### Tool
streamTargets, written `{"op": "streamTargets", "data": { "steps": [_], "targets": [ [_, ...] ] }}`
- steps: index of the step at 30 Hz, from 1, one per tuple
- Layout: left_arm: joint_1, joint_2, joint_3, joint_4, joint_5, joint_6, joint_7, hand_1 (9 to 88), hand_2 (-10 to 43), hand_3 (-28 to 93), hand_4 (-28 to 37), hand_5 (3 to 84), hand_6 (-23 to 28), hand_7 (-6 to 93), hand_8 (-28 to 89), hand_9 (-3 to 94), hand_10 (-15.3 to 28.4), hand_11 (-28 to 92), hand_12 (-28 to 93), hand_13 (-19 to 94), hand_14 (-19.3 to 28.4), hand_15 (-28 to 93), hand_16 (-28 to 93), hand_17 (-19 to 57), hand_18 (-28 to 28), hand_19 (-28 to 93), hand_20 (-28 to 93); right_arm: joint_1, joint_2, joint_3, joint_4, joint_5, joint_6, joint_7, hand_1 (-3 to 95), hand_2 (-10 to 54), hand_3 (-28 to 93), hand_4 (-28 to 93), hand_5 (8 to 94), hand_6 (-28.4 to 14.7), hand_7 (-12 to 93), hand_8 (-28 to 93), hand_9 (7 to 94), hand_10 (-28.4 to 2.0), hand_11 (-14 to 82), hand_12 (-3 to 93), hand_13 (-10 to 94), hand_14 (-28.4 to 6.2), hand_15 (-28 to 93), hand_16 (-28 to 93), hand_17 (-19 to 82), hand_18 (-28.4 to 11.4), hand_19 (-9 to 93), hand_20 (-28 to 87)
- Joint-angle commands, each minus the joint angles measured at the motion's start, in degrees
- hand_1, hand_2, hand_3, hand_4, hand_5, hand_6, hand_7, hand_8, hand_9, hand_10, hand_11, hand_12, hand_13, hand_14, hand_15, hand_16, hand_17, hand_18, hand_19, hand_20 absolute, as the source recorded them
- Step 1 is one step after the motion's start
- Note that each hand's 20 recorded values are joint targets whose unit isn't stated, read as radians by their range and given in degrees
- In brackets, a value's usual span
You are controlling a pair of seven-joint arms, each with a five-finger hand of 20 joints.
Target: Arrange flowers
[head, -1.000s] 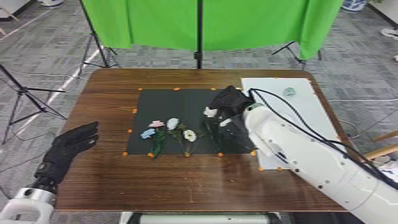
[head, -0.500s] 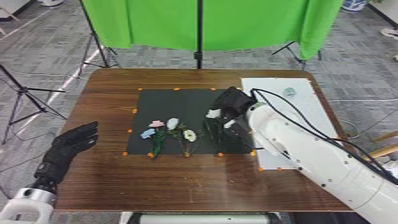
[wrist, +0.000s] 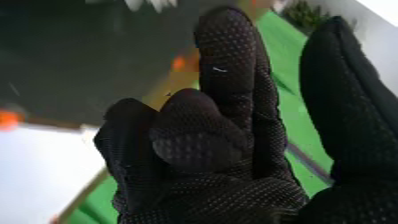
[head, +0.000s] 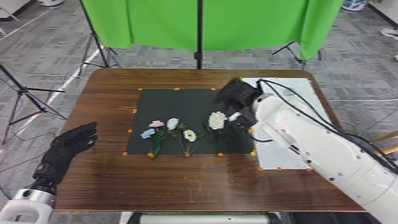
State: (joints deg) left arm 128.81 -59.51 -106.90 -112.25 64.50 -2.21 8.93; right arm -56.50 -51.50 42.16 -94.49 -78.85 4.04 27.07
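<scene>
Easy now, by the big white flower [head: 217,120]
It lies on the dark mat [head: 160,102], right of the little flowers [head: 189,135]; my right hand [head: 236,96] is just beside it, fingers loose, with nothing in them; my left hand [head: 73,142] is open, off the mat; I think I should lift up slow and keep off the petals.
</scene>
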Motion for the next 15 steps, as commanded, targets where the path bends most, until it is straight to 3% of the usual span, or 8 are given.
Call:
{"op": "streamTargets", "data": {
  "steps": [1,4,8,15],
  "targets": [
    [1.23,-0.67,-0.44,-0.46,0.32,0.06,-0.21,36.3,-8.7,66,-10.0,41.0,1.4,12.6,-6,35.0,10.8,14,13,30,15.9,15,4,5.1,14.5,11,21,7.49,5.57,0.13,3.61,-17.18,10.85,2.10,35.9,-9.5,65,-15,69.2,-0.2,17,-9,78.9,-14.4,32.6,27.9,84,-5.9,63,37,58,-17.7,93,57],
    [1.41,-0.63,-0.60,-0.59,0.30,0.14,-0.40,36.2,-8.7,66,-9.9,41.0,1.3,12.7,-6,35.0,10.9,14,13,30,15.8,15,4,5.1,14.6,11,21,9.56,7.07,-0.72,6.54,-28.96,2.16,6.64,34.2,-9.5,64,-14,67.0,-1.2,16,-9,75.3,-15.4,27.6,26.4,82,-7.0,64,37,56,-18.1,93,57],
    [1.57,-0.68,-0.77,-0.67,0.30,0.25,-0.28,36.4,-8.7,66,-10.0,41.1,1.3,12.7,-6,35.0,10.8,14,13,30,15.8,15,4,5.1,14.6,11,21,11.90,7.41,-4.87,12.07,-37.12,-2.57,9.26,29.1,-9.5,63,-12,55.2,-3.1,10,-7,60.9,-19.2,12.1,21.4,75,-10.6,63,35,50,-20.2,93,51],
    [1.35,-0.68,-0.53,-0.59,0.42,0.00,-0.38,36.3,-8.8,66,-9.9,41.1,1.3,12.7,-6,35.0,10.9,14,13,30,15.9,15,4,5.1,14.6,11,21,10.84,5.45,-7.15,18.47,-42.21,-9.39,11.02,27.6,-9.5,62,-12,51.8,-2.3,9,-6,58.9,-20.0,9.6,20.6,73,-12.0,64,34,49,-20.9,93,50]
  ]
}}
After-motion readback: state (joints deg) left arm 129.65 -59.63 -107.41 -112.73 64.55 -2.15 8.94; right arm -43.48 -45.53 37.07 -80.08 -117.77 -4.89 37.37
